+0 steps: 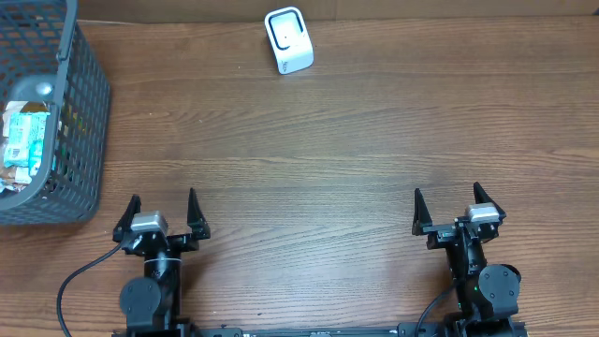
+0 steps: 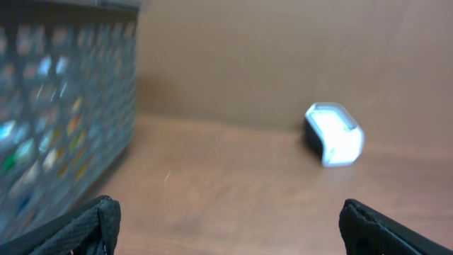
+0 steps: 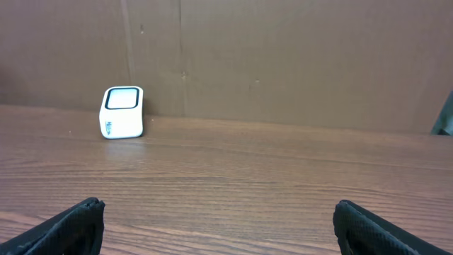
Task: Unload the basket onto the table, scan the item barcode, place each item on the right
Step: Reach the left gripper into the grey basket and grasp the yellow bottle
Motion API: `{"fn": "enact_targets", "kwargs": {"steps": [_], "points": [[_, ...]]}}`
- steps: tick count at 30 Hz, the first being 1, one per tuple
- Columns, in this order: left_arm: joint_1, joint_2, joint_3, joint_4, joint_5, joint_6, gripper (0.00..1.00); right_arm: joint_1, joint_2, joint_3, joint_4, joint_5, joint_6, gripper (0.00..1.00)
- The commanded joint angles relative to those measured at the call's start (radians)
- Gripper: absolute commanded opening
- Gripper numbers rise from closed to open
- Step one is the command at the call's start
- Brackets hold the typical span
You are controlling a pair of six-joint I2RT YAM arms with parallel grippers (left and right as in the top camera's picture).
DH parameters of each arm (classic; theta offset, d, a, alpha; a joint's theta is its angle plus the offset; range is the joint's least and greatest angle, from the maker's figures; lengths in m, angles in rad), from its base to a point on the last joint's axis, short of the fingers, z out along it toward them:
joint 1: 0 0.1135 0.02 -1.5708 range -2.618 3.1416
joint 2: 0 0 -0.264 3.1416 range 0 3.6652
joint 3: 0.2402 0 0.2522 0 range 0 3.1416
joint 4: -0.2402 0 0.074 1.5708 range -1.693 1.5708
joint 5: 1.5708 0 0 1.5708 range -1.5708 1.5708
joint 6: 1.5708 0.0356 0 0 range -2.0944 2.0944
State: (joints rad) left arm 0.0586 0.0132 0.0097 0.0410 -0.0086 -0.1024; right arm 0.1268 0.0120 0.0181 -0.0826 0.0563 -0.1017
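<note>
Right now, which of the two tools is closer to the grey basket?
The left tool, just off the grey basket's near corner. The right tool sits far off on the opposite side.

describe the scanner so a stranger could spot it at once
Take the wooden table; near the middle of its far edge stands a white scanner. Unlike the grey mesh basket at left, it is a rounded box with a dark-rimmed window.

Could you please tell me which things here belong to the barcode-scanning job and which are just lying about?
For the job: small white box-shaped scanner; packaged items in the dark grey mesh basket; open left gripper; open right gripper.
Just lying about: nothing.
</note>
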Motion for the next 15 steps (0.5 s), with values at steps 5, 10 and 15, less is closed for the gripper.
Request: {"fn": "enact_targets", "kwargs": {"steps": [5,10,15], "points": [[-0.006,0.004,0.273,-0.019,0.132,-0.008,1.00,-0.001,-0.008,-0.010,0.003,0.001,-0.001,1.00],[-0.006,0.197,0.731,-0.303,0.087,0.028,0.99,-0.001,-0.008,-0.010,0.003,0.001,-0.001,1.00],[-0.006,0.579,1.249,-0.732,0.078,0.029,1.00,-0.001,-0.008,-0.010,0.003,0.001,-0.002,1.00]]}}
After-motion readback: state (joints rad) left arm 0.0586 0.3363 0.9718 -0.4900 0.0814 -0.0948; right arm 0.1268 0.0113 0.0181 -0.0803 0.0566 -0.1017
